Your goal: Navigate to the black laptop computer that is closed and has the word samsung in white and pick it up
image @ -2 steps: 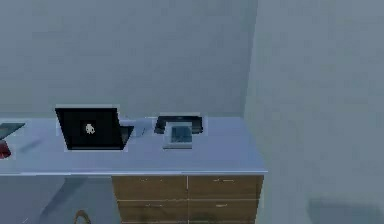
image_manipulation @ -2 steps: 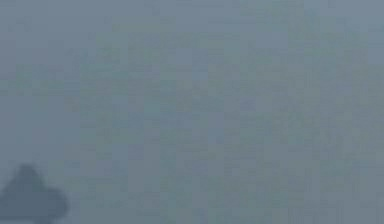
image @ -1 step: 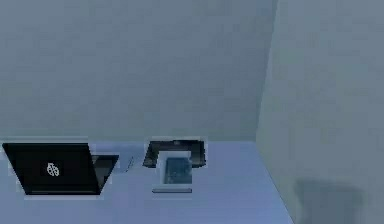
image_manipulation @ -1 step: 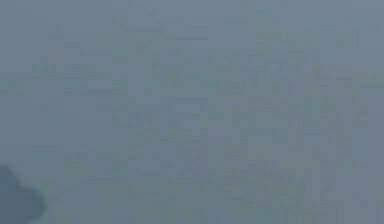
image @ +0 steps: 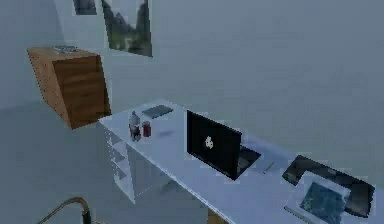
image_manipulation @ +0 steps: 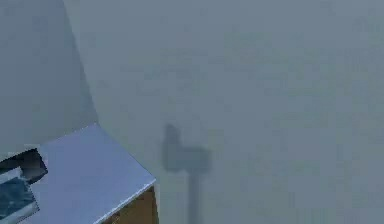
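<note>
We see one white desk [image: 170, 150] running to the forward view's right edge, with open floor on its left up to one wooden cabinet [image: 72, 85]. Two laptops sit on it: an open laptop [image: 213, 143] mid-desk, and the closed black laptop [image: 310, 168] near the right end, a magazine [image: 322, 198] partly over it. We cannot tell the claw's state

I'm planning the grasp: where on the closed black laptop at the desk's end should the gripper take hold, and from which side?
Probably its thin near edge, coming in low from that side. The closed black laptop lies flat on the desk, so only edges offer a grip, though a pale booklet covers or adjoins its near side.
</note>
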